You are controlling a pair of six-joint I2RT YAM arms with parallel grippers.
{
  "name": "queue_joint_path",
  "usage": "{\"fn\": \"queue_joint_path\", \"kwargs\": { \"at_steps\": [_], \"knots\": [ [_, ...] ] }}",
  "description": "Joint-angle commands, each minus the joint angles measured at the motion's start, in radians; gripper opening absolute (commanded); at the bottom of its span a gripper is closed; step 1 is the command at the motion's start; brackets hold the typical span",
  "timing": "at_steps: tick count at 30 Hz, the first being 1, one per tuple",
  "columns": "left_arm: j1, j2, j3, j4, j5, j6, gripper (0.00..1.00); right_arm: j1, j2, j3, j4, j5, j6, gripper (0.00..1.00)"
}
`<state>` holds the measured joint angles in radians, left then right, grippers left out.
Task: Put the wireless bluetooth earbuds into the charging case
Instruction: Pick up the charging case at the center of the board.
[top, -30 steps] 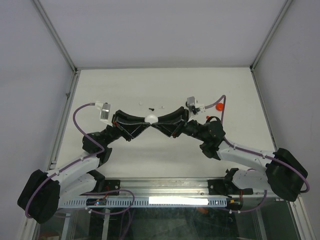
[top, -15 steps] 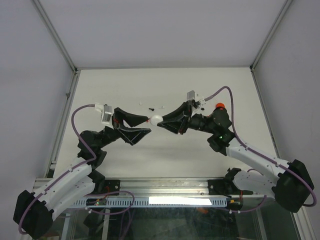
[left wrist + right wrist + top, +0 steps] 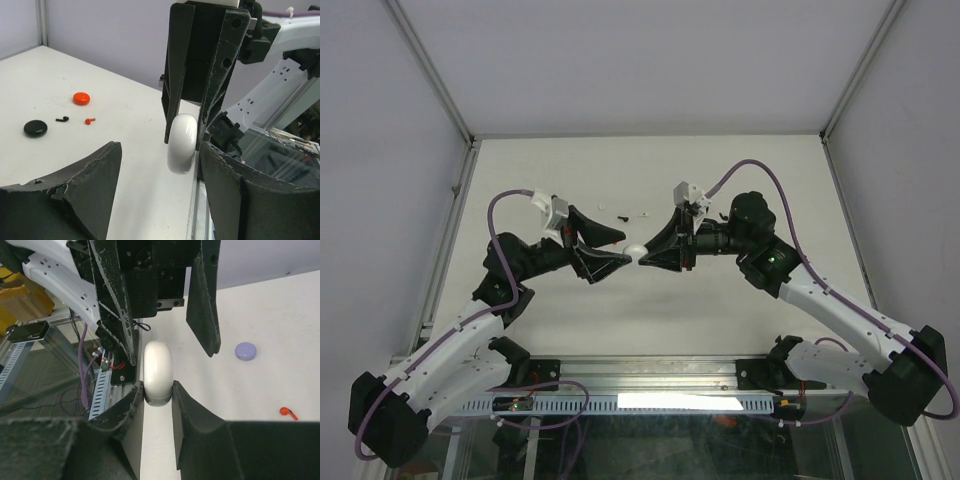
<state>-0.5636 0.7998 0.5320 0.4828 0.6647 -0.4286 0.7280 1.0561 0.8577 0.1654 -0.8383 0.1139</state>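
Closing, the left gripper [image 3: 621,248] is about to take the charging case [image 3: 181,142] just ahead, now clenched by the right gripper [image 3: 157,391] alone, so the handover looks under way.

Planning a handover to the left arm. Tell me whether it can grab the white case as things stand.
Probably yes. The left fingers stand open on either side of the white case's free end; the right fingers pinch only its other end, leaving that half bare.

White arms [image 3: 460,345], black joints [image 3: 502,290], purple cables [image 3: 492,225], black end effectors [image 3: 625,247] [image 3: 643,257]
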Motion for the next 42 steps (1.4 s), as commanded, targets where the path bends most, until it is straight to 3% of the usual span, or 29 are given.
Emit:
{"fn": "queue_joint_path", "kwargs": {
  "at_steps": [1,13,17,22,26,33,42],
  "knots": [
    [-0.007,0.027,0.073,-0.064,0.068,0.059,0.64,-0.003,0.012,0.075,-0.107,-0.064,-0.081,0.0],
    [-0.008,0.126,0.133,-0.087,0.202,0.043,0.45,-0.002,0.046,0.116,-0.158,-0.077,-0.122,0.0],
    [-0.006,0.128,0.132,-0.083,0.205,0.041,0.25,-0.002,0.046,0.11,-0.156,-0.07,-0.132,0.01],
    [-0.008,0.083,0.094,-0.016,0.155,0.028,0.08,-0.003,0.012,0.049,-0.088,-0.049,-0.105,0.32],
    [-0.009,0.043,0.043,0.061,0.097,0.008,0.0,-0.003,-0.025,-0.037,0.084,-0.009,-0.007,0.45],
    [-0.009,0.04,0.009,0.186,0.078,-0.039,0.0,0.01,-0.024,-0.161,0.408,0.051,0.176,0.5],
    [-0.01,0.071,0.002,0.25,0.095,-0.064,0.01,0.049,0.028,-0.197,0.597,0.092,0.25,0.49]
  ]
}}
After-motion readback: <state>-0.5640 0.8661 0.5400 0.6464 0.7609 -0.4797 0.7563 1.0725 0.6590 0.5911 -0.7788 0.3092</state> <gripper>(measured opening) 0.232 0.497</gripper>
